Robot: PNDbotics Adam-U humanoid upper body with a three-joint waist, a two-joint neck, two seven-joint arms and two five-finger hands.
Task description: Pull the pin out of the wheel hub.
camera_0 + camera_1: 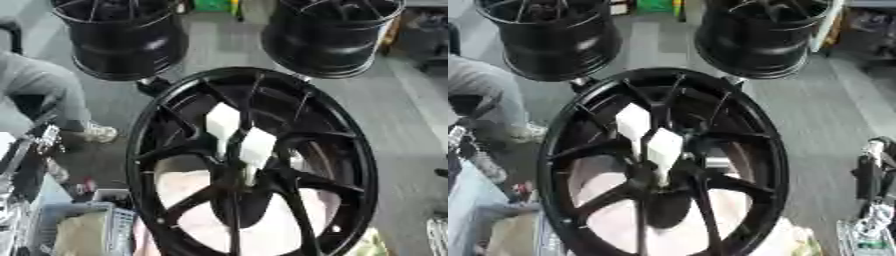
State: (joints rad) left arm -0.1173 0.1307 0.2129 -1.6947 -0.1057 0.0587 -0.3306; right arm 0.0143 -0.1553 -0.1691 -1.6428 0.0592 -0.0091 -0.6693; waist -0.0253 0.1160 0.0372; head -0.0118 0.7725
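Observation:
A large black wheel hub (254,165) with thin spokes lies flat and fills the middle of both views. Two white blocky pieces (223,122) (258,145) sit one after the other at its centre, where the spokes meet; I take them for the pin. No hand touches the hub or the white pieces. A black and silver part, apparently my right hand (873,172), shows at the right edge, well away from the hub. My left hand apparently shows at the left edge.
Two more black wheel hubs (122,37) (328,35) stand on the grey floor behind. A person in grey (39,82) is at the left edge. A blue-grey crate (79,227) sits at the lower left. Pale cloth shows through the spokes.

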